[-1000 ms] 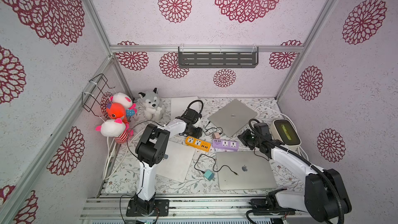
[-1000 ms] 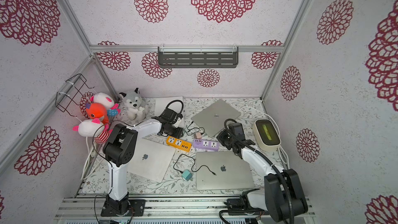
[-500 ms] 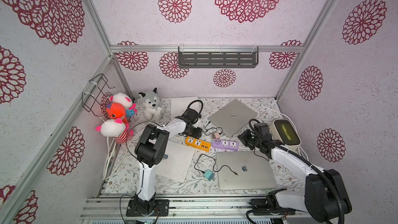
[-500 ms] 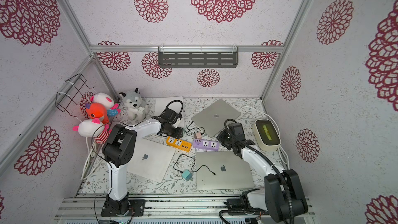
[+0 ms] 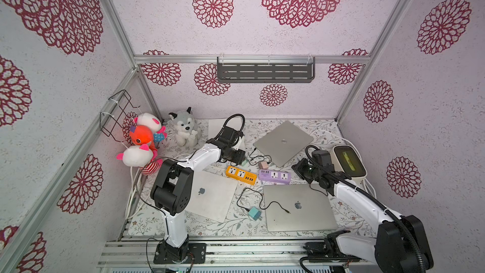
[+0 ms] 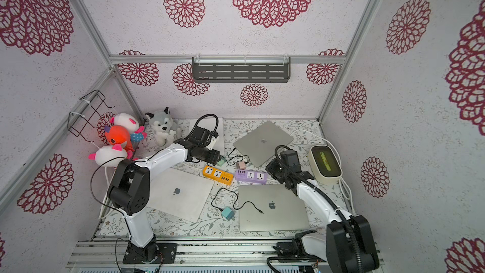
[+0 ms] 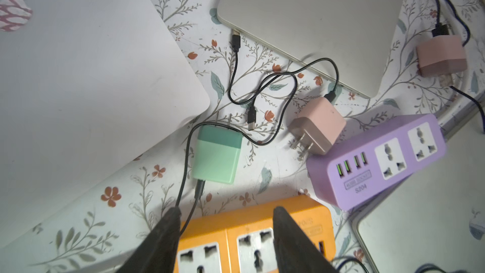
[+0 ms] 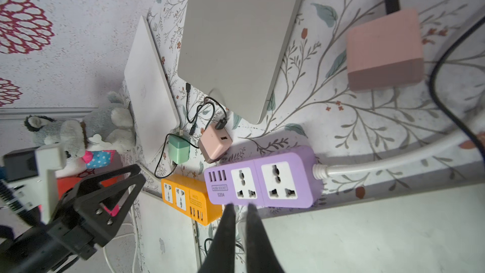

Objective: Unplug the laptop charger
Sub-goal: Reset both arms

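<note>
2 arms reach low over the floral-print table (image 5: 204, 225); the left end effector (image 7: 225, 212) hangs above the orange plastic power strip (image 7: 249, 215), fingers (image 7: 168, 235) spread wide, pinching nothing. The mint-green square charger brick (image 7: 216, 161) lies flat on the table just past those fingertips, between the orange strip and a corner of the white closed laptop (image 7: 78, 61); its prongs point toward that laptop, in no socket. A thin black cable (image 7: 200, 190) is plugged into the brick's end nearest the fingers. 1 small black connector (image 7: 236, 42) sits right at the edge of the silver closed laptop (image 7: 315, 9), metal tip showing; cannot tell whether it is in a port.

The pink square charger brick (image 7: 317, 127) lies just beside the purple plastic power strip (image 7: 375, 161), prongs free. The right end effector (image 8: 240, 206) is at the purple strip's long side, over the edge of the grey closed laptop (image 5: 299, 206); its fingers (image 8: 225, 232) are almost pressed together, only a thin slit between, gripping nothing; contact with the strip cannot be told. A 2nd pink charger block (image 8: 383, 51) lies well apart from the strip in the right wrist view. In a top view a teal charger cube (image 5: 254, 212) lies near the table's front edge; the grey husky plush (image 5: 183, 130) sits at the back.
</note>
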You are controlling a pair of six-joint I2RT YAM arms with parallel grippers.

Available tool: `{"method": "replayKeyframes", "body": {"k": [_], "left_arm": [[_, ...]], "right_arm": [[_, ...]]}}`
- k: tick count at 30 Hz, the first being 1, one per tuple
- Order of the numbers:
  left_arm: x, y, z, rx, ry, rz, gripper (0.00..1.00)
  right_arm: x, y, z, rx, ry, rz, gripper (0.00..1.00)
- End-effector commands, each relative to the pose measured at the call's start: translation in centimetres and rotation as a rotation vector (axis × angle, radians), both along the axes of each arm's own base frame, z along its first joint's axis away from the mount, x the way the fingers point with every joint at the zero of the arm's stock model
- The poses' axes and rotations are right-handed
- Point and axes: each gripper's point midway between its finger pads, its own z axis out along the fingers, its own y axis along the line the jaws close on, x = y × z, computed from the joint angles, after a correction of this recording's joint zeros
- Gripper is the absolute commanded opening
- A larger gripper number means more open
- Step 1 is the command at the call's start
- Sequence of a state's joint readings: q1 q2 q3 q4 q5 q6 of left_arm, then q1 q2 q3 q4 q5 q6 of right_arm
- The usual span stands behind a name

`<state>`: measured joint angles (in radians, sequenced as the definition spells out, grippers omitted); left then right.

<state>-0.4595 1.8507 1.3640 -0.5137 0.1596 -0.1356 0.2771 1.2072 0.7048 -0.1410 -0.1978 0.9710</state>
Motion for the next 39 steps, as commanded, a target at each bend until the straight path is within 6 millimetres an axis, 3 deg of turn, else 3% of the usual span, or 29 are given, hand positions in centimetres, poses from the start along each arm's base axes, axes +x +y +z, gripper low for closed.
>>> {"method": "replayKeyframes", "body": {"k": [1, 7, 9, 10, 11, 14, 19, 24, 29, 39], "left_arm": [[-0.5, 1.4, 2.5, -0.014, -0.051, 0.038, 0.60], [-1.1, 5.3, 6.7, -0.123, -0.158, 0.150, 0.61], [-1.4, 6.9, 8.2, -0.167, -0.201, 0.198, 0.65], [-1.6, 7.9, 9.0, -0.189, -0.230, 0.224, 0.77], [-1.8, 8.8, 9.7, -0.206, -0.258, 0.249, 0.96], [-2.5, 12.0, 11.6, -0.262, -0.345, 0.340, 0.98], [-4.1, 18.7, 13.6, -0.245, -0.554, 0.552, 0.98], [-6.6, 20.5, 14.8, -0.205, -0.819, 0.528, 0.98], [-8.3, 23.3, 12.8, -0.116, -0.874, 0.653, 0.98], [-8.2, 27.2, 9.5, 0.026, -0.970, 0.825, 0.98]], "right_arm": [[0.6, -1.3, 2.0, -0.060, -0.071, -0.010, 0.16], [0.5, -2.8, 2.1, -0.119, -0.095, -0.021, 0.33], [0.4, -3.5, 2.2, -0.141, -0.107, -0.034, 0.50], [0.3, -3.9, 2.3, -0.158, -0.117, -0.043, 0.62], [0.3, -4.4, 2.4, -0.175, -0.126, -0.052, 0.75], [0.2, -5.9, 2.8, -0.241, -0.160, -0.081, 0.98], [0.5, -9.5, 4.2, -0.432, -0.239, -0.167, 0.99], [0.5, -12.7, 6.6, -0.626, -0.397, -0.268, 0.99], [-0.1, -14.5, 7.6, -0.815, -0.541, -0.293, 0.99], [-1.4, -15.6, 4.9, -0.936, -0.691, -0.347, 0.99]]}}
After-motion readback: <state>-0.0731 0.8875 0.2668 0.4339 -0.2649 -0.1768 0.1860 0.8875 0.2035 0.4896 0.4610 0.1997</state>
